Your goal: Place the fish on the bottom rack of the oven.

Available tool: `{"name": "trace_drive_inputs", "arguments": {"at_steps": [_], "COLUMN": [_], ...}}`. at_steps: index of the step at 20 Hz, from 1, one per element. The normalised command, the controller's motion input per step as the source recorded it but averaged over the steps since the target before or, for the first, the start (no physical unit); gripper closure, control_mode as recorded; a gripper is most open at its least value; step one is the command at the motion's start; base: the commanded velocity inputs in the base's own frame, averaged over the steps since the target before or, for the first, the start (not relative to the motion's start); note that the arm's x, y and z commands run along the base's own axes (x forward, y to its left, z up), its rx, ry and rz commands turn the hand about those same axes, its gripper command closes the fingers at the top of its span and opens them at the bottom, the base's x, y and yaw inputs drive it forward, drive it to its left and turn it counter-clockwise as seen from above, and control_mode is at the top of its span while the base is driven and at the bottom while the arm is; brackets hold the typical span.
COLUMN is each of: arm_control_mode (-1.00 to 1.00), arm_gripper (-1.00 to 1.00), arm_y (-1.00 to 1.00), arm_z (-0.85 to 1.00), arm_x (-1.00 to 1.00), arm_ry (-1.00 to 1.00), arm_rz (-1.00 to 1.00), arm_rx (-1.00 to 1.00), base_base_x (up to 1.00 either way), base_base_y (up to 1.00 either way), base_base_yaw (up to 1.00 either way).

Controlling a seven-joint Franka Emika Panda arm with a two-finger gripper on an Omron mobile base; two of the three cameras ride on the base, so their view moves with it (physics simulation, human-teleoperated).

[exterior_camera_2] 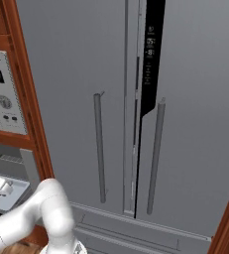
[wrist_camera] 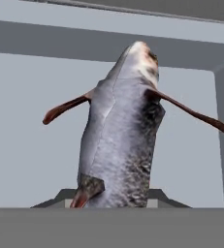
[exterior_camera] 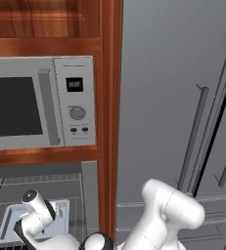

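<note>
The fish [wrist_camera: 120, 140], grey with a dark flank and thin reddish fins, hangs close in front of the hand camera, head away from it. My gripper [exterior_camera: 21, 229] is shut on its tail end, and the fish hides the fingertips. The hand reaches into the oven [exterior_camera: 89, 185], low at the left of the left base view. The fish hangs just above a flat pale grey tray [exterior_camera: 60, 219]. That tray lies on the bottom rack [exterior_camera: 77, 217], the lower of the two wire grids. The upper rack [exterior_camera: 41, 179] runs above the hand.
A silver microwave [exterior_camera: 41, 102] sits above the oven in red-brown wood framing [exterior_camera: 109, 122]. A tall grey fridge [exterior_camera_2: 116, 99] with two long handles stands to the right. My white arm [exterior_camera: 168, 210] bends across the oven's right post.
</note>
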Motion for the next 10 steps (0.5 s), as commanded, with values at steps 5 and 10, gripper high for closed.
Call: {"name": "trace_drive_inputs", "arguments": {"at_steps": [5,10], "arm_control_mode": [-1.00,-1.00], "arm_gripper": [-1.00,-1.00], "arm_y": [0.00,0.00], "arm_z": [-0.27,0.08], "arm_x": [0.00,0.00], "arm_ry": [0.00,0.00], "arm_rz": [-0.02,-0.01], "arm_rx": [0.00,0.00], "base_base_x": [0.00,0.00], "base_base_y": [0.00,0.00], "base_base_yaw": [0.00,0.00]}}
